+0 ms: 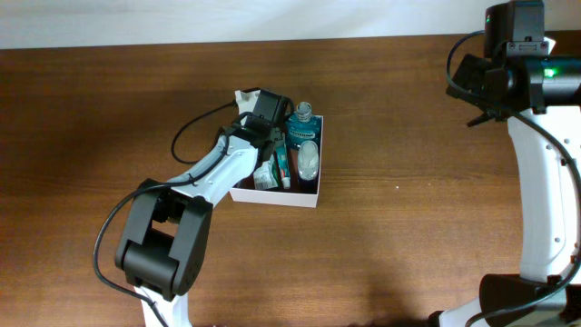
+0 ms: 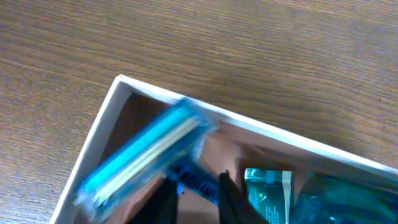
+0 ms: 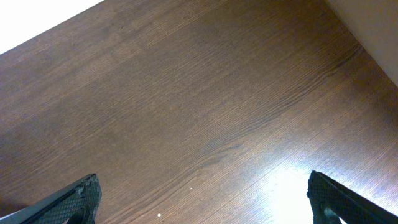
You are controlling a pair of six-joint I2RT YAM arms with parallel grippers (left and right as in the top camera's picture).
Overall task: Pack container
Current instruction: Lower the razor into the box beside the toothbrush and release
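Left end effector [image 2: 194,198], blurred razor [image 2: 144,157]

The overhead camera looks down at a slant on the whole table [image 1: 381,245]. The left wrist camera sits very close above the container [image 1: 309,195], also seen overhead. The right wrist camera sees mostly tabletop.

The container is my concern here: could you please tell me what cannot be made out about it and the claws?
- Container, overhead: its left part lies under the left arm.
- Blue razor, left wrist: blurred; the bottom edge cuts off the left claw, so its grip is unclear.
- Blue bottle, overhead: label too small.
- Right claw, right wrist: only fingertips show.
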